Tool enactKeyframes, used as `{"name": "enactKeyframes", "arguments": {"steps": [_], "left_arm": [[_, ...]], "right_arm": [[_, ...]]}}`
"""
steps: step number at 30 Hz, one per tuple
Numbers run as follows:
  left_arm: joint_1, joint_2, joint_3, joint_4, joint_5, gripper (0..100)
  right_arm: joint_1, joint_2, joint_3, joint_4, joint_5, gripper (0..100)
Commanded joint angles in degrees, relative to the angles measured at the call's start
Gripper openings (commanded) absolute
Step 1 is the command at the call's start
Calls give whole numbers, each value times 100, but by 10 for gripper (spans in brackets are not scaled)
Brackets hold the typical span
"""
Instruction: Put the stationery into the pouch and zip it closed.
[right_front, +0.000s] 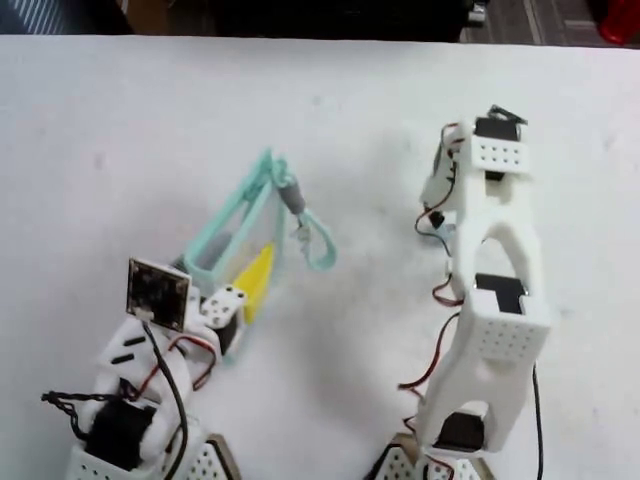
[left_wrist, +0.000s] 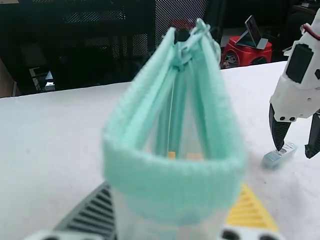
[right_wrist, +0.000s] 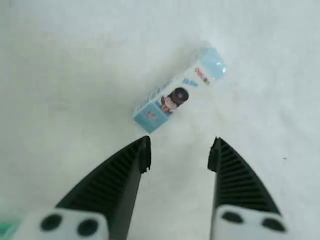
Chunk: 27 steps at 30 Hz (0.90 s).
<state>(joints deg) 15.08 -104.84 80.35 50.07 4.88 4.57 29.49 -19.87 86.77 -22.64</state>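
A mint-green pouch (right_front: 245, 222) with clear sides lies on the white table, its mouth held wide. My left gripper (right_front: 238, 298) is shut on its near end, and its yellow finger (right_front: 257, 275) shows beside the pouch wall. From the left wrist the pouch (left_wrist: 172, 170) gapes between the grey finger (left_wrist: 92, 220) and the yellow finger (left_wrist: 247, 210). A small light-blue box (right_wrist: 177, 95) lies on the table just beyond my open right gripper (right_wrist: 179, 150). The left wrist view also has that box (left_wrist: 279, 153) beneath the right gripper (left_wrist: 296, 142).
A mint wrist strap (right_front: 318, 245) and a grey zip pull (right_front: 293, 195) trail from the pouch's far end. The right arm (right_front: 490, 250) stretches up the right side of the table. A dark room with a red object (left_wrist: 247, 50) lies past the table's far edge.
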Motion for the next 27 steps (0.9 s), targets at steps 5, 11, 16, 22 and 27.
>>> {"name": "enactKeyframes", "arguments": {"steps": [5, 11, 16, 22, 27], "left_arm": [[75, 40, -62, 35, 26, 211], [84, 40, -70, 35, 44, 211], [119, 40, -281, 343, 70, 212], [119, 40, -369, 431, 70, 212], [119, 40, -378, 431, 70, 254]], "right_arm": [[251, -321, 299, -989, -589, 193], [321, -321, 703, -1358, -598, 191], [418, -312, 967, -1798, -598, 191], [426, 31, 1134, -2246, -589, 183], [426, 101, 1134, -2237, -554, 9]]}}
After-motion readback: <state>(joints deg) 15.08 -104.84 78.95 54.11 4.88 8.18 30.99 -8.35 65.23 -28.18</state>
